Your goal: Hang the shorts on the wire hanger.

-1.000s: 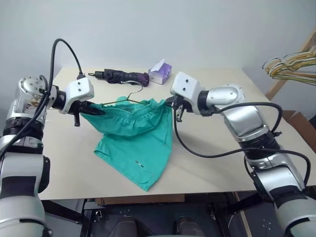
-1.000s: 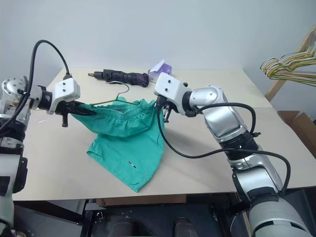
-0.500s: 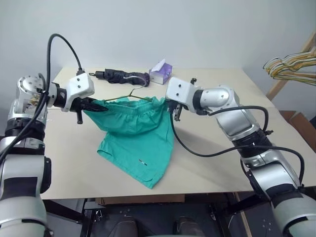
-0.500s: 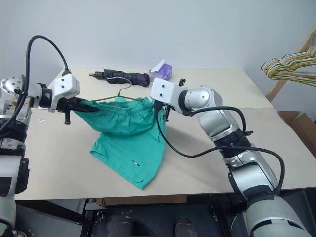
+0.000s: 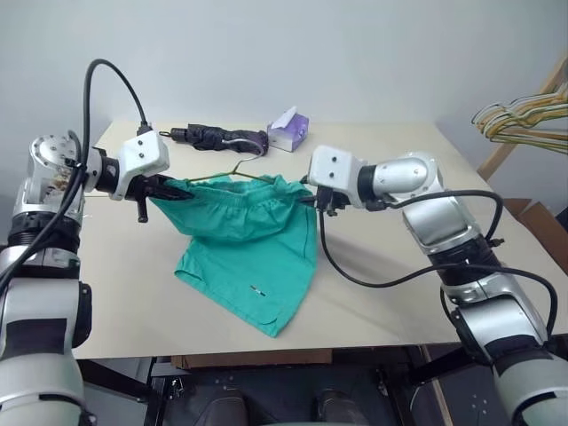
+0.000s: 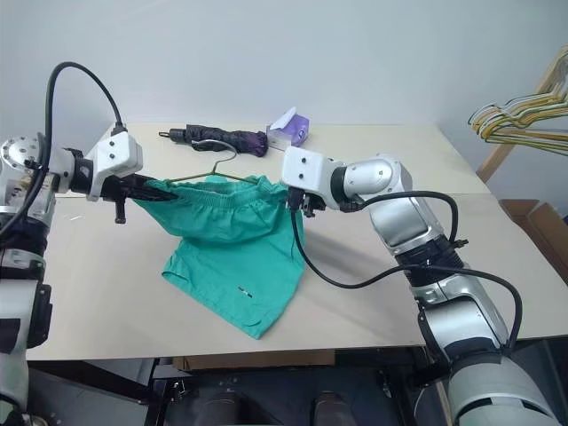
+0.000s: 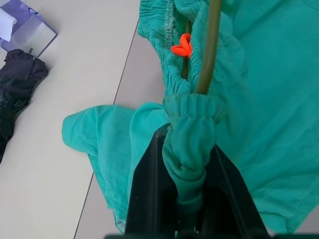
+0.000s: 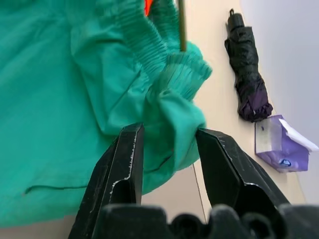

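Your left claw (image 5: 162, 189), at centre-left, is clamped tight on the waistband of the shorts (image 5: 248, 244). The shorts hang mid-frame, waistband stretched across, hem draped on the bench (image 5: 133, 293). The hanger (image 5: 232, 170) threads through the waistband, its hook poking up behind. Your right claw (image 5: 312, 201), just right of centre, has its fingers (image 8: 124, 164) parted around the other waistband end, not pinching it.

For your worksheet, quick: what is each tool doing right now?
Left tool: shut on the shorts waistband.
Right tool: open, fabric between its fingers.
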Controlling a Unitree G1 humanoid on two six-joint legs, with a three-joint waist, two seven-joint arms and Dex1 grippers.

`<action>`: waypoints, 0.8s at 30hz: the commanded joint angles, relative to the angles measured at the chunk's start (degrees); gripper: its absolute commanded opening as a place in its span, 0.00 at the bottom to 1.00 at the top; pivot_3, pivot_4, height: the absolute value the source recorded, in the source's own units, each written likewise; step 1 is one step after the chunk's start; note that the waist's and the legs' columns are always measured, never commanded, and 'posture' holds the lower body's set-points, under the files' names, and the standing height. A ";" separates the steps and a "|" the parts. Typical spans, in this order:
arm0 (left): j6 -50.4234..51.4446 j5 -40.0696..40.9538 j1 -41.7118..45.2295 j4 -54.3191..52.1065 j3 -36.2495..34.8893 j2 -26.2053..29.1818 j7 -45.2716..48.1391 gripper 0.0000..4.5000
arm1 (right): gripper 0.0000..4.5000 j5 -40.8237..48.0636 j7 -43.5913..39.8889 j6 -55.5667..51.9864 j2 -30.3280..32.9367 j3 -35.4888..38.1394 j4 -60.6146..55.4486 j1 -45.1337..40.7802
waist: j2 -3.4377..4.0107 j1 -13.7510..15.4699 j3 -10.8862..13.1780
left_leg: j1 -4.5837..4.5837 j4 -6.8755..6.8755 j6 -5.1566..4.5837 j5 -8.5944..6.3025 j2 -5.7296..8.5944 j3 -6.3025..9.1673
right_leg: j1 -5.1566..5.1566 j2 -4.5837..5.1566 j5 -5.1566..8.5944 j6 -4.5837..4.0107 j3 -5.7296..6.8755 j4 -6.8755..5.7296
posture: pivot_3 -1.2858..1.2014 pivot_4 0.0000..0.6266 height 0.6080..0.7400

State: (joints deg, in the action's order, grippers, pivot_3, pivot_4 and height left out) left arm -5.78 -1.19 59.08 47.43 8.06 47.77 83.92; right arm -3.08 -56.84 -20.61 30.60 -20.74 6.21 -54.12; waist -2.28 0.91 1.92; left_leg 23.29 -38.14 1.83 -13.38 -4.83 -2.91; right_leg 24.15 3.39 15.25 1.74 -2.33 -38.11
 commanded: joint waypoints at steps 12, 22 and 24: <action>0.13 1.57 -1.13 -5.34 -1.58 0.88 0.85 0.02 | 0.81 5.88 -8.35 -9.08 -3.06 2.58 8.92 -9.21 | 0.00 0.44 0.00 | -0.01 0.00 0.00 0.00 -0.01 -0.01 | 0.02 -0.01 0.00 -0.01 0.00 -0.04 | 0.57 0.00 1.00; 1.80 3.49 -2.03 -7.64 -2.37 0.82 1.93 0.02 | 0.68 3.50 -10.59 -6.13 -7.05 -0.35 17.71 -10.68 | 0.00 0.90 0.00 | 0.01 0.00 0.01 0.00 0.00 -0.01 | 0.01 0.00 0.00 -0.01 0.01 -0.03 | 0.57 0.00 1.00; 1.65 3.12 -1.89 -7.65 -2.09 0.96 1.68 0.02 | 0.53 2.58 -10.64 -4.80 -7.11 -1.28 18.38 -10.21 | 0.00 1.02 0.00 | 0.02 0.00 0.01 0.00 0.00 -0.02 | 0.02 0.00 0.00 -0.01 0.01 -0.03 | 0.57 0.00 1.00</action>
State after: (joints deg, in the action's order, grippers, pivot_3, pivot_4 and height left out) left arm -4.46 0.47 55.90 41.65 7.81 47.99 85.86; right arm 0.20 -67.35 -27.45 23.20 -22.21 24.96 -63.04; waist -2.28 1.92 1.93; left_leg 23.31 -38.14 1.84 -13.38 -4.83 -2.93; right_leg 24.18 3.40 15.25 1.74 -2.32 -38.14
